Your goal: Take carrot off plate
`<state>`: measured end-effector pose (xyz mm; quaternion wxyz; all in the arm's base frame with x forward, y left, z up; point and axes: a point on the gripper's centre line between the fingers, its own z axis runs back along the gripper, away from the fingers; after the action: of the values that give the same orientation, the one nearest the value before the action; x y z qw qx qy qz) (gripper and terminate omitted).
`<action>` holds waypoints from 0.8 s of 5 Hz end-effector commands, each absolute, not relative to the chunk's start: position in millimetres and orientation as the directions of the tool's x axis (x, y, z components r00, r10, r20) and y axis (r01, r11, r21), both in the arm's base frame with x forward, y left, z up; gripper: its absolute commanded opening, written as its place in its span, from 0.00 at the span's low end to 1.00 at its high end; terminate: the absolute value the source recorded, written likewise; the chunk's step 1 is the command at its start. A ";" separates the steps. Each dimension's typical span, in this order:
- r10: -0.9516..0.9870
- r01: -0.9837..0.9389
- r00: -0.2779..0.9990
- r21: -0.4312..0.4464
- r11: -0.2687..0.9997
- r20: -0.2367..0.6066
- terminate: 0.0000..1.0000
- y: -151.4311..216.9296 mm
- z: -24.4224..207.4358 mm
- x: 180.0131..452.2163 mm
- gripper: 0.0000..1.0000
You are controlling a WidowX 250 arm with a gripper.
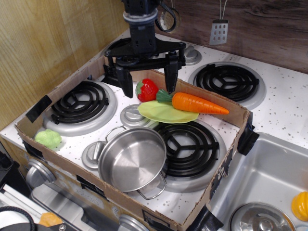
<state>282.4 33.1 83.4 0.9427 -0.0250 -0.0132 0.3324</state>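
Note:
The orange carrot [197,103] with its dark green stem end lies across the far edge of the light yellow-green plate [166,113], its tip pointing right toward the box wall. My black gripper [149,86] is open, jaws spread wide, above the back of the box. Its left finger [126,83] hangs left of the red strawberry [147,89]. Its right finger [171,77] hangs just above the carrot's stem end. The fingers hold nothing.
A shiny steel pot [132,161] stands at the front of the cardboard box [226,166]. A pale green lettuce toy [48,138] lies at the front left. Black burners fill the stove. A sink [269,183] with a pumpkin-like toy [300,205] is at the right.

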 end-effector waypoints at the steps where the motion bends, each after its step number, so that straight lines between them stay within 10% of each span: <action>1: 0.890 -0.889 0.455 -0.045 0.456 0.028 0.00 49.9 72.8 303.1 1.00; 4: 0.995 -0.983 0.095 -0.160 0.092 -0.011 0.00 60.9 57.9 315.9 1.00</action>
<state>317.0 53.4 43.8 0.7378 -0.0555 -0.0285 0.6721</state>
